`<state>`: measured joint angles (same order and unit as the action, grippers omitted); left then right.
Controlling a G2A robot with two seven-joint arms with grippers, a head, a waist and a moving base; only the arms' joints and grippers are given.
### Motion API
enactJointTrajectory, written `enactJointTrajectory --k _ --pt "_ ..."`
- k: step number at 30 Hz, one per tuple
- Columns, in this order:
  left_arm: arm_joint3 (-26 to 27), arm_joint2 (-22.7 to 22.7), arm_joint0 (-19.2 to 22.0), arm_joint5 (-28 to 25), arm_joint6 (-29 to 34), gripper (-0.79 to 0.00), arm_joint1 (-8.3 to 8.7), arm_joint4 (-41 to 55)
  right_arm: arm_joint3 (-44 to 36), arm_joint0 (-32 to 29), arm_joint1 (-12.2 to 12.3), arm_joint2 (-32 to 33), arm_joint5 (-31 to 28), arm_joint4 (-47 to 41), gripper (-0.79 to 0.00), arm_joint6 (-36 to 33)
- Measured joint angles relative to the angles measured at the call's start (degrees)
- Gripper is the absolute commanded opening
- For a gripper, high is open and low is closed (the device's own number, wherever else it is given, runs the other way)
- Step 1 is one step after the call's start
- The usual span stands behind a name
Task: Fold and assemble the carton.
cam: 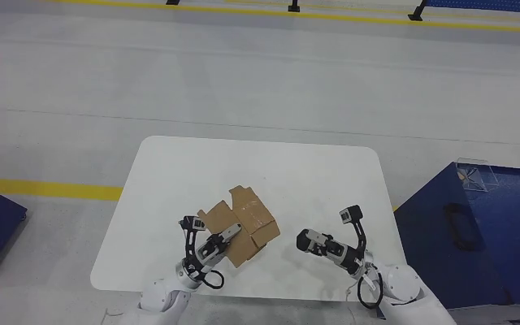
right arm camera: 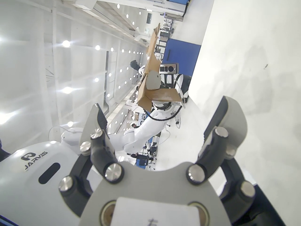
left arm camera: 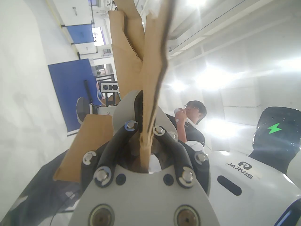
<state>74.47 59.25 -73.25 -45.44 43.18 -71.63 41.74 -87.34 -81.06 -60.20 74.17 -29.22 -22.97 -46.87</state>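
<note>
A brown cardboard carton (cam: 242, 221), partly unfolded with its flaps spread, is held above the near part of the white table (cam: 325, 175). My left gripper (cam: 221, 238) is shut on one of its panels; up close the cardboard edge (left arm camera: 150, 104) runs between the two fingers (left arm camera: 122, 116). My right gripper (cam: 306, 240) is to the right of the carton, apart from it, open with nothing between its fingers (right arm camera: 231, 116). From there the carton (right arm camera: 152, 81) is seen farther off, gripped by the other arm.
The table's far half and right side are bare. A dark blue cabinet (cam: 467, 236) with a clear stand on top sits off the table's right edge. Yellow floor lines run past the table.
</note>
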Motion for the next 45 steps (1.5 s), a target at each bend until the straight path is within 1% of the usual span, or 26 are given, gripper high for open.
enactJointTrajectory --k 1,2,9,11,13,15,18,21,25,26,27,28,32,33,35,37,41,43,45 --pt "-0.39 -0.74 0.18 -1.47 -0.59 -0.785 -0.30 0.40 -0.25 -0.04 0.01 -0.02 -0.11 0.83 0.000 0.04" --pt "-0.47 -0.88 0.22 -1.75 -0.71 -0.785 -0.35 0.48 -0.31 -0.06 0.01 -0.05 -0.10 0.94 0.000 0.04" --pt "-0.42 -0.78 0.19 -1.47 -0.62 -0.785 -0.31 0.41 -0.83 -0.16 -0.05 -0.38 -0.28 0.78 0.000 0.05" --pt "0.08 -0.69 -0.11 -0.82 -1.53 -0.785 -0.35 0.40 -1.82 -0.35 -0.16 -1.06 -2.21 2.52 0.000 0.31" --pt "1.32 -0.73 -0.87 0.22 -3.75 -0.785 -0.57 1.41 -2.26 -0.59 -0.27 -1.76 -5.02 5.87 0.000 1.07" --pt "2.29 -1.26 -1.30 1.26 -3.79 -0.785 -0.81 3.56 -2.60 -0.83 -0.40 -2.36 -7.25 8.01 0.000 1.96" --pt "2.93 -1.81 -1.41 3.44 -0.32 -0.785 -1.21 10.90 -2.36 -0.94 -0.64 -3.18 -10.05 7.89 0.000 3.20" --pt "1.77 -2.11 -1.06 4.86 3.99 -0.785 -1.54 16.11 -1.12 0.01 -0.91 -4.15 -10.58 7.78 0.000 3.96" --pt "0.40 -3.18 -0.63 8.98 8.67 -0.785 -2.24 22.81 0.56 2.16 -1.43 -6.33 -11.57 10.50 0.000 4.73" --pt "-0.01 -3.33 -0.43 9.97 9.35 -0.785 -2.39 24.05 0.72 2.54 -1.52 -6.85 -11.80 10.28 -0.040 4.41" --pt "-0.41 -3.51 -0.23 10.94 9.96 -0.785 -2.56 25.21 0.74 2.91 -1.58 -7.30 -12.04 10.16 -0.197 3.92" --pt "-0.97 -3.77 0.07 12.38 10.70 -0.785 -2.77 26.56 0.66 3.32 -1.62 -7.72 -12.42 10.34 -0.225 3.25" --pt "-2.05 -4.55 0.64 15.35 12.92 -0.785 -3.42 29.01 -0.14 3.59 -1.66 -8.13 -13.13 13.57 -0.237 3.75" --pt "-2.16 -4.66 0.69 16.02 13.38 -0.785 -3.55 29.57 -0.37 3.53 -1.69 -8.26 -13.07 14.06 -0.256 4.05" --pt "-2.42 -4.74 0.79 17.21 14.25 -0.785 -3.80 30.42 -0.72 3.58 -1.75 -8.58 -12.79 14.64 -0.314 4.54" --pt "-2.63 -4.89 0.80 18.39 14.86 -0.785 -4.06 31.09 -0.84 3.87 -1.82 -8.92 -12.54 15.09 -0.416 4.88" --pt "-3.31 -4.83 1.11 19.69 15.22 -0.785 -4.48 31.64 -0.99 4.40 -1.96 -9.61 -12.48 15.80 -0.465 5.28" --pt "-3.71 -4.84 1.37 20.08 15.07 -0.785 -4.71 31.47 -0.95 4.67 -2.01 -9.85 -12.55 16.03 -0.517 5.49" --pt "-3.97 -4.83 1.55 20.37 15.03 -0.785 -4.90 31.36 -0.93 4.88 -2.03 -9.93 -12.59 16.05 -0.785 5.56"
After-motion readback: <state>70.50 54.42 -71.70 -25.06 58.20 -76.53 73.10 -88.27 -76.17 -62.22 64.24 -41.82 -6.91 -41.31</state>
